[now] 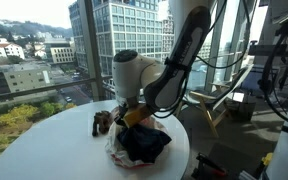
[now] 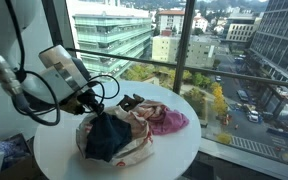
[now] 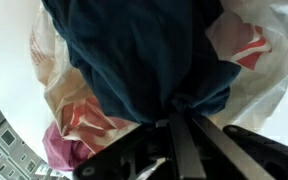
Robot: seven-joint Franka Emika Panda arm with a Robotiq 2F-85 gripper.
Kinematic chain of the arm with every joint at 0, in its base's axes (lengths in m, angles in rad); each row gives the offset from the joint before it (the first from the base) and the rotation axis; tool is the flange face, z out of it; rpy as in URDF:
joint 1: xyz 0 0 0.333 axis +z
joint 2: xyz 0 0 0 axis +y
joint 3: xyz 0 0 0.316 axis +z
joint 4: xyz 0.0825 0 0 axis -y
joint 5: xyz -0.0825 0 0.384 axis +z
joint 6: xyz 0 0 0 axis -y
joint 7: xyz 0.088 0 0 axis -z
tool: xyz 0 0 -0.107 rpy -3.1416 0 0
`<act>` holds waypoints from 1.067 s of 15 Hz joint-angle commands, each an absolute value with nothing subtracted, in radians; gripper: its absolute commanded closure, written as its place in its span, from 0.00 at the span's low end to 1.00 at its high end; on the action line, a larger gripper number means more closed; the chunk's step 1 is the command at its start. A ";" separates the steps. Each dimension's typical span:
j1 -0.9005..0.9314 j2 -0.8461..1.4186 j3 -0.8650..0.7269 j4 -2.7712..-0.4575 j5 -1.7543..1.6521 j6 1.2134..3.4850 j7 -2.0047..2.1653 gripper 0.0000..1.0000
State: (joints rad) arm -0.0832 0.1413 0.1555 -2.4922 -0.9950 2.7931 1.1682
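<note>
The gripper [image 3: 179, 112] is clenched on a bunched fold of the navy cloth [image 3: 144, 60], so the cloth peaks up from the pile mid-table [image 2: 189, 150]. Beneath lies what seems a red-printed bag [image 3: 79, 115], with a pink cloth [image 2: 172, 120] to its right in an exterior view.

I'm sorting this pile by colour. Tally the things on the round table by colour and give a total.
Blue: 1, the dark blue cloth pinched in the gripper
White with red: 1, the white-and-red printed piece, cloth or bag
Pink: 1, the pink cloth
Dark: 1, the small dark object beside the pile
Total: 4
</note>
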 commanded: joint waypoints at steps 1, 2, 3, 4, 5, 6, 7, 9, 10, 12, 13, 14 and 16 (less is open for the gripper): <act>-0.068 0.265 0.104 -2.409 -1.208 2.846 1.303 0.98; -0.066 0.292 0.097 -2.395 -1.250 2.842 1.320 0.98; -0.071 0.308 0.098 -2.391 -1.264 2.845 1.316 0.68; -0.078 0.321 0.102 -2.389 -1.255 2.851 1.311 0.68; -0.088 0.323 0.109 -2.394 -1.236 2.861 1.273 0.63; -0.099 0.308 0.121 -2.409 -1.200 2.866 1.227 0.54; -0.103 0.271 0.131 -2.428 -1.167 2.837 1.182 0.47; -0.106 0.200 0.141 -2.454 -1.115 2.788 1.113 0.31; -0.106 0.166 0.145 -2.462 -1.094 2.770 1.075 0.25; -0.113 0.106 0.160 -2.488 -1.013 2.725 0.959 0.09; -0.056 0.071 0.105 -2.509 -0.945 2.724 0.877 0.03; -0.116 0.049 0.165 -2.526 -0.902 2.732 0.811 0.00; -0.067 0.018 0.110 -2.576 -0.786 2.816 0.647 0.00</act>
State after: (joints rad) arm -0.0959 0.1080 0.1440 -2.4847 -0.9210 2.7467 0.8433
